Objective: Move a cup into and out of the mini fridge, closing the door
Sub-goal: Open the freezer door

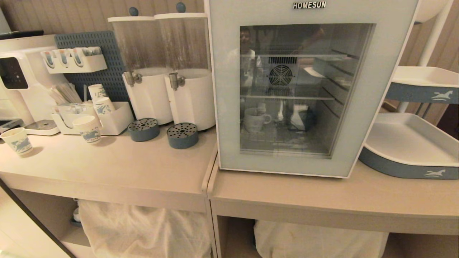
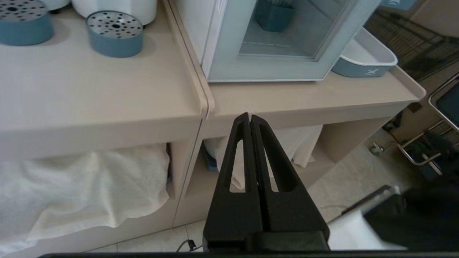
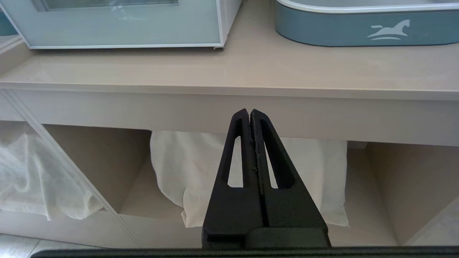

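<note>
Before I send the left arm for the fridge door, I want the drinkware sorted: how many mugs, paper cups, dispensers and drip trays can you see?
White ceramic mug, inside the closed mini fridge: 1
Printed paper cups: 4
Drink dispensers: 2
Round blue drip trays: 2
Total: 9

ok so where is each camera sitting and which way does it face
Head view: up on the head, looking forward and down at the mini fridge, door shut, cup inside; no arm shows.
Left wrist view: behind the shut left gripper, above the counter top, facing the fridge's lower corner.
Right wrist view: behind the shut right gripper, facing the counter edge.
All share the fridge and the blue-sided tray.
</note>
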Motion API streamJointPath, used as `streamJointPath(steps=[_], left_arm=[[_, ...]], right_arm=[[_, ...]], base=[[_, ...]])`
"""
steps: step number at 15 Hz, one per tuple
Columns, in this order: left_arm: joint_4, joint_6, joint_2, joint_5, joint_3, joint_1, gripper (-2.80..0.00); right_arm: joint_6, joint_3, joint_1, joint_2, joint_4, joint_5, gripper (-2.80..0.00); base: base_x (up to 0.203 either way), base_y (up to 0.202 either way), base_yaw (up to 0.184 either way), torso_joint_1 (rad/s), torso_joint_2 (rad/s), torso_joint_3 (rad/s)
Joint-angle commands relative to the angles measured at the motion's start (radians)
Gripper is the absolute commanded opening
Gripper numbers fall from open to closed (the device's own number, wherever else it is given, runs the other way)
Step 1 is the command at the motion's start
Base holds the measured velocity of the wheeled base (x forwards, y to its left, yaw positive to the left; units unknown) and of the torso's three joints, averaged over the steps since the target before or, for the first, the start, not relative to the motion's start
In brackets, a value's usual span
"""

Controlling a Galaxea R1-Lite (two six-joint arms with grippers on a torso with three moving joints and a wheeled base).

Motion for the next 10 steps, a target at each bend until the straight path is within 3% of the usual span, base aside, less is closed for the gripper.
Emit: streamJointPath(steps=[1,2,6,8,10], left_arm=[[-0.016,0.006,0.15,-0.009,-0.049,-0.002,-2.8],[-0.026,0.023,0.208,-0.033,-0.082,-0.001,-2.8],[-0.076,0.079,0.516,-0.257,-0.301,0.016,-2.8],[-0.176,0.101,0.645,-0.399,-0.323,0.086,-2.8],[-0.262,0.156,0.79,-0.602,-0.344,0.203,-2.8]], right_arm=[[-0.001,0.0,0.001,0.001,0.0,0.001,-2.8],[-0.001,0.0,0.001,0.001,0.0,0.001,-2.8],[-0.001,0.0,0.001,0.001,0.0,0.001,-2.8],[-0.001,0.0,0.001,0.001,0.0,0.001,-2.8],[-0.001,-0.002,0.001,0.001,0.002,0.001,-2.8]], base=[[0.0,0.0,0.0,0.0,0.0,0.0],[0.0,0.0,0.0,0.0,0.0,0.0],[0.0,0.0,0.0,0.0,0.0,0.0],[0.0,0.0,0.0,0.0,0.0,0.0],[0.0,0.0,0.0,0.0,0.0,0.0]])
